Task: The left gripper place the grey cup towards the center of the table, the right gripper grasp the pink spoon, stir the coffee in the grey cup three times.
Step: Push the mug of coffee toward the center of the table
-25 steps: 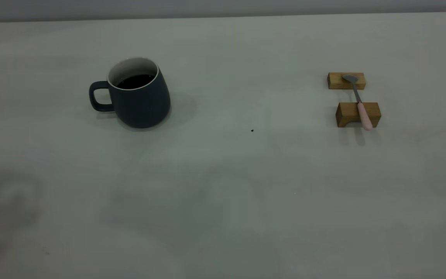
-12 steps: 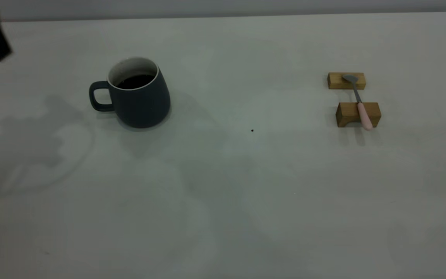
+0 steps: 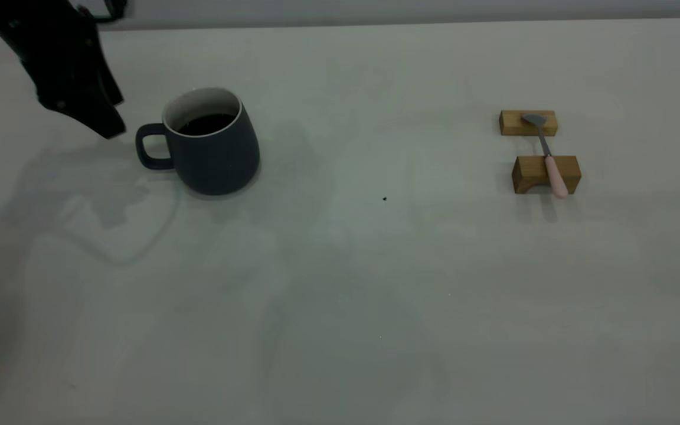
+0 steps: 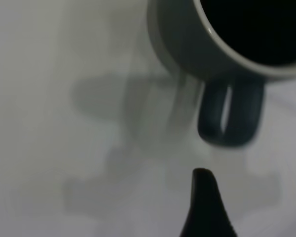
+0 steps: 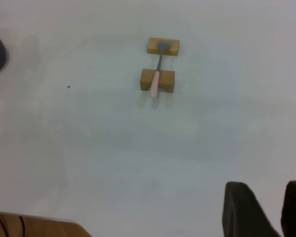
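Exterior view first: the left gripper [image 3: 107, 121] hangs in at the far left of the counter [image 3: 340, 283], its dark tip just beside the loop handle of the grey cup [image 3: 213, 147] but not touching it. Its jaws are apart, though the left wrist view shows only one dark fingertip [image 4: 204, 207] pointing at the cup's handle. The grey cup stands upright on the left half of the counter, handle turned toward the gripper, with the dark coffee [image 3: 207, 124] sitting below its pale rim. A tiny dark speck [image 3: 384, 199] lies near the middle of the counter. Well off to the right, the pink spoon [image 3: 546, 156] lies across two small wooden blocks [image 3: 532, 174], its bowl on the farther block and its pink handle over the nearer one. From the right wrist view, the right gripper [image 5: 271, 207] hovers well away from the spoon, jaws apart with a gap between them.
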Controlling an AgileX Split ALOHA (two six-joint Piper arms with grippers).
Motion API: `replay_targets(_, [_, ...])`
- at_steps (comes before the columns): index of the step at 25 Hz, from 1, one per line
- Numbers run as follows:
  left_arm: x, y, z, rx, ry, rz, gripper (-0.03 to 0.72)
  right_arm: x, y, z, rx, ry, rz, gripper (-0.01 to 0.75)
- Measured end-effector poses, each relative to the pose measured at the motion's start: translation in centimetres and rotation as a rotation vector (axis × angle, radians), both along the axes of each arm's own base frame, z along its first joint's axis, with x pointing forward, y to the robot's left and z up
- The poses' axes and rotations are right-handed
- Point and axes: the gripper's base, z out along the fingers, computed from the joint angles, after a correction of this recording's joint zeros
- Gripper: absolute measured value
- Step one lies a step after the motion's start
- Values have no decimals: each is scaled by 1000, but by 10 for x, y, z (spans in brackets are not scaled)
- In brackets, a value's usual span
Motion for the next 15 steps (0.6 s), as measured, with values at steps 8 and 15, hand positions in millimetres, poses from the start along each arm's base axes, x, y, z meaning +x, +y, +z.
replay_targets(8, [5,-23,-30,-30,2,-176,568,0,0,0,0,0,0,237])
replay_targets(15, [7,-50,-39,-76,-13,-189,568,0,0,0,1,0,0,237])
